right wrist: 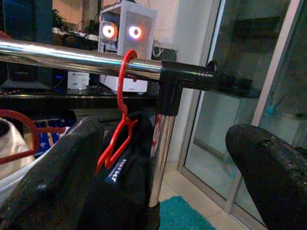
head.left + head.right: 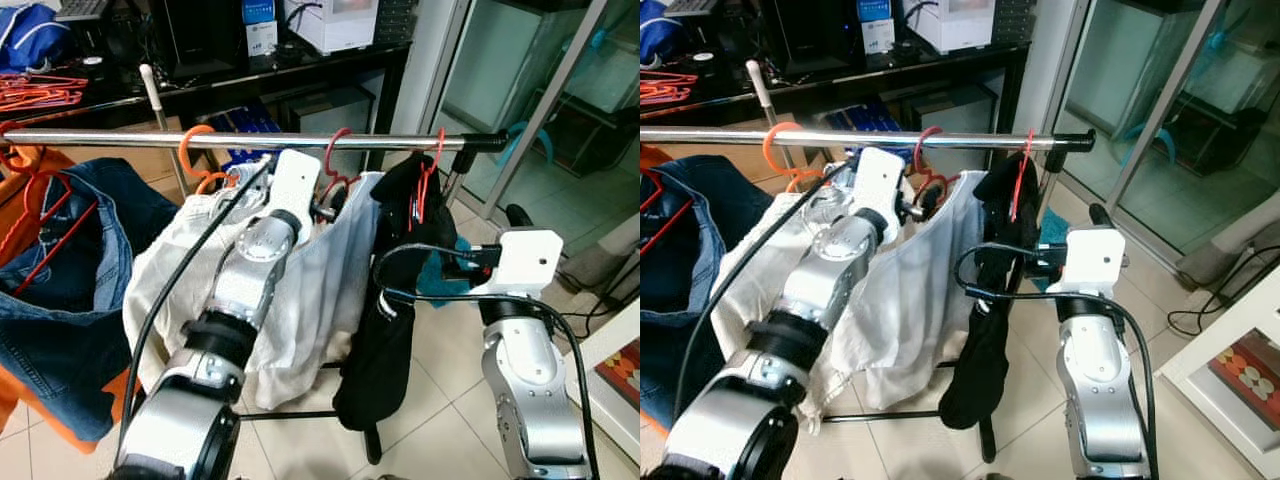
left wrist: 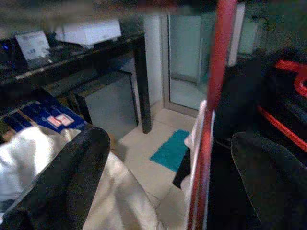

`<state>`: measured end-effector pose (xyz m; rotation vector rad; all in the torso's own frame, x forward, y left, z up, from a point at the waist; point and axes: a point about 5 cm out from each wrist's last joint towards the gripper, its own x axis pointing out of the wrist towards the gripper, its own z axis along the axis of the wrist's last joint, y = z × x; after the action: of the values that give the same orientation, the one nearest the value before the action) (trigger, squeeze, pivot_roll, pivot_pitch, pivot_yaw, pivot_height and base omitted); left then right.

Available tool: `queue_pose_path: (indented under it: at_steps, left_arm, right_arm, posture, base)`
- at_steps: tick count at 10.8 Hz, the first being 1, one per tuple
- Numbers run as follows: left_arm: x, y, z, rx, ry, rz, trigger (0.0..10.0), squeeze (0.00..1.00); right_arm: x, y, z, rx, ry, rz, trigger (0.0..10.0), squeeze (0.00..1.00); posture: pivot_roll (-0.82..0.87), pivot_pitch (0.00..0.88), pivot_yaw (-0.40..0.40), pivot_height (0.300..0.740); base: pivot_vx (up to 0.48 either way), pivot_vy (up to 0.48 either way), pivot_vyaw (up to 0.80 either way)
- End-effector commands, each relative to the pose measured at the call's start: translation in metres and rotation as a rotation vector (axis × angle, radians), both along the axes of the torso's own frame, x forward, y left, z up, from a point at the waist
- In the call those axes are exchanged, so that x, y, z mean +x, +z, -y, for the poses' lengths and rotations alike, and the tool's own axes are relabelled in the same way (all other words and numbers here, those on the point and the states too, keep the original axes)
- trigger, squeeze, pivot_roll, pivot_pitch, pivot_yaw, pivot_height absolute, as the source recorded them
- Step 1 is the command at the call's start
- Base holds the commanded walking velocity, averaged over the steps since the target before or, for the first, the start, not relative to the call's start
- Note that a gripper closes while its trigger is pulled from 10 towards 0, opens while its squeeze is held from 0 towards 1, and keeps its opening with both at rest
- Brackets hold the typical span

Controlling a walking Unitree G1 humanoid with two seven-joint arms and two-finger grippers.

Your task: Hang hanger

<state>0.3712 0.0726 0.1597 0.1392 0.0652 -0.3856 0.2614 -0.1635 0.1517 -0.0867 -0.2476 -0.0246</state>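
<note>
A silver rail (image 2: 250, 140) runs across at chest height. On it hang a red hanger (image 2: 333, 150) with a white garment (image 2: 320, 300) and, near the right end, another red hanger (image 1: 120, 115) with a black garment (image 2: 385, 330). My left gripper (image 3: 170, 143) is raised just under the rail at the white garment's hanger. Its fingers stand open with the red hanger's wire (image 3: 211, 120) between them, not clamped. My right gripper (image 1: 165, 132) is open too. It faces the black garment and the rail's black end joint (image 1: 170, 86) and holds nothing.
An orange hanger (image 2: 192, 150) hangs further left on the rail, beside denim clothes (image 2: 60, 290). Behind the rail stands a black desk (image 2: 250, 75) with boxes. Glass doors (image 2: 540, 90) are at the right and a teal mat (image 3: 172, 148) lies on the tiled floor.
</note>
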Motion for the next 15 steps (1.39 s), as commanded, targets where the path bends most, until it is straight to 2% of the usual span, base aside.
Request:
queue_pose_path:
  at_steps: [1, 4, 6, 7, 8, 10, 15]
  left_arm:
    - [0.004, 0.006, 0.005, 0.011, -0.030, 0.005, 10.0, 0.00]
    - [0.011, 0.005, 0.006, 0.034, -0.054, -0.021, 10.0, 0.00]
    - [0.017, 0.011, 0.006, 0.046, -0.045, 0.004, 10.0, 0.00]
    - [0.018, 0.011, 0.008, 0.045, -0.063, -0.005, 7.5, 0.00]
    - [0.019, 0.012, 0.013, 0.042, -0.078, -0.001, 0.0, 0.00]
    - [0.019, 0.014, 0.019, 0.040, -0.115, 0.007, 0.0, 0.00]
    - [0.015, 0.006, 0.031, -0.008, -0.163, -0.057, 0.0, 0.00]
  right_arm:
    - [-0.001, 0.002, 0.002, -0.004, -0.017, 0.004, 10.0, 0.00]
    - [0.000, 0.002, 0.002, -0.004, -0.020, 0.002, 10.0, 0.00]
    - [0.000, 0.002, 0.001, -0.003, -0.021, 0.002, 10.0, 0.00]
    - [0.000, 0.002, 0.001, -0.003, -0.023, 0.001, 10.0, 0.00]
    - [0.001, 0.002, 0.001, -0.003, -0.024, 0.001, 10.0, 0.00]
    - [0.000, 0.002, 0.002, -0.004, -0.026, -0.001, 10.0, 0.00]
    - [-0.002, 0.000, 0.002, -0.005, -0.031, -0.007, 10.0, 0.00]
  posture:
    - [-0.13, 0.000, 0.009, 0.740]
    - [-0.13, 0.000, 0.013, 0.740]
    - [-0.14, 0.000, 0.015, 0.740]
    - [-0.14, 0.000, 0.017, 0.740]
    - [-0.14, 0.000, 0.018, 0.740]
    - [-0.14, 0.000, 0.021, 0.740]
    - [-0.14, 0.000, 0.028, 0.740]
  base:
    - [0.000, 0.000, 0.00]
    - [0.000, 0.000, 0.00]
    - [0.000, 0.000, 0.00]
    - [0.000, 0.000, 0.00]
    - [0.000, 0.000, 0.00]
    - [0.000, 0.000, 0.00]
    - [0.000, 0.000, 0.00]
